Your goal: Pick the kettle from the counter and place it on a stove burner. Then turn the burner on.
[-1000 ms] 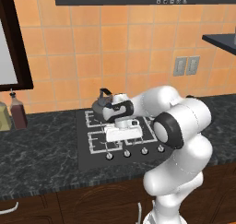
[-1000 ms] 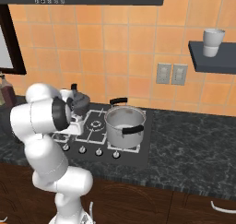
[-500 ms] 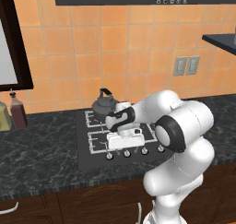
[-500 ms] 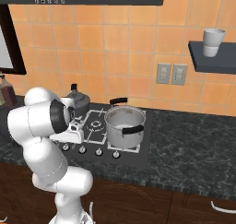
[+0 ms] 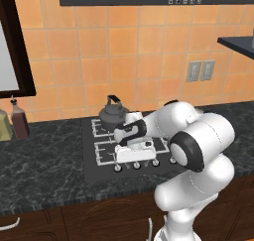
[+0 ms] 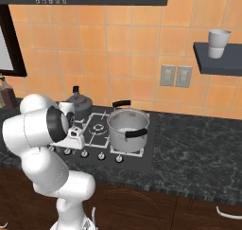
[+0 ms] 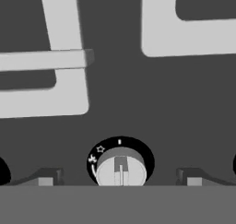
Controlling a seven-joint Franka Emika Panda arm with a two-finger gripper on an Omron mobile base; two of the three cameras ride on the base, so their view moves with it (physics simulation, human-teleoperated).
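Kettle [image 5: 113, 115] sits on the back-left stove burner [image 5: 105, 128] of the black cooktop, steel pot [image 6: 127, 128] to its right. Gripper [image 7: 120, 180] hangs low over the front knobs w/ jaws spread wide — one silver knob [image 7: 120, 168] right between the fingertips, nothing pinched.

1. The gripper [image 7: 120, 181] is held low over the front edge of the cooktop [image 5: 94, 163], directly above one knob [image 7: 120, 168], which is framed between the two fingertips [image 7: 46, 178].
2. The burner grates [image 7: 69, 80] are found just beyond the gripper.
3. The kettle [image 5: 114, 113] is seated on the rear left burner [image 5: 101, 128], behind the gripper.
4. The pot [image 6: 127, 128] is placed to the gripper's right, on the cooktop.
5. The bottle [image 5: 19, 121] is set on the counter [image 5: 39, 170], well to the gripper's left.
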